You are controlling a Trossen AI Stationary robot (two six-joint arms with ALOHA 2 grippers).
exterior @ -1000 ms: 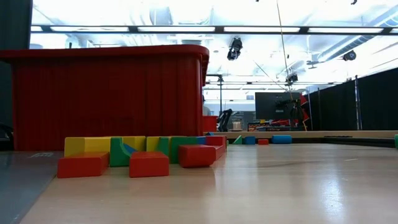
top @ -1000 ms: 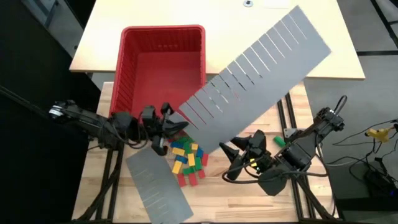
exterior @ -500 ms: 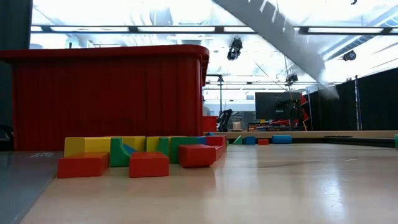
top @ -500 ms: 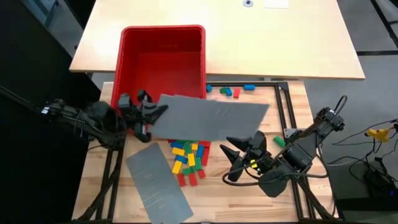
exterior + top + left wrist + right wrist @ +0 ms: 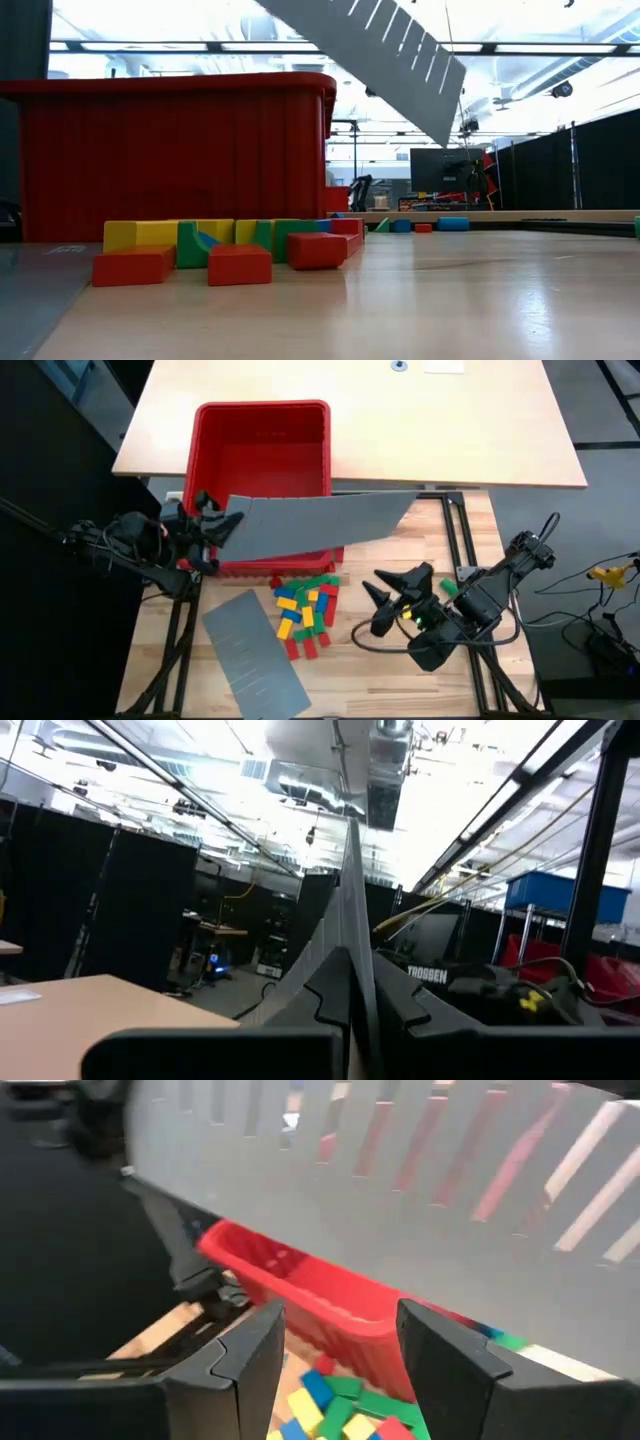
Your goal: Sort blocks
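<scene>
The blocks [image 5: 305, 613] lie in a loose pile of red, green, blue and yellow on the table, just in front of the red bin [image 5: 260, 440]; the low view shows them [image 5: 220, 250] resting flat. My left gripper [image 5: 220, 528] is at the bin's near left corner, shut on a grey slotted panel [image 5: 325, 525] that reaches out to the right. My right gripper [image 5: 380, 598] stands open to the right of the pile, pointing at it, with nothing between its fingers [image 5: 250, 1365]. My left gripper pinches the panel's left short end [image 5: 352, 945] between its two fingers. The fingers come in about level from the table's left. The panel is lifted clear and reaches right above the bin's near wall, standing edge-on between the fingers in the wrist view.
A second grey panel [image 5: 255, 657] lies flat on the table at the near left, beside the pile. One green block [image 5: 447, 588] sits by the right arm. A few blocks [image 5: 450, 224] lie farther back on the table. A light tabletop [image 5: 450, 420] lies beyond the bin.
My left gripper has drawn back toward the table's left and far edge, carrying the panel with it. The panel, which slanted out toward the far right, has swung round and now reaches right across the bin's near wall. The blocks have stayed put.
</scene>
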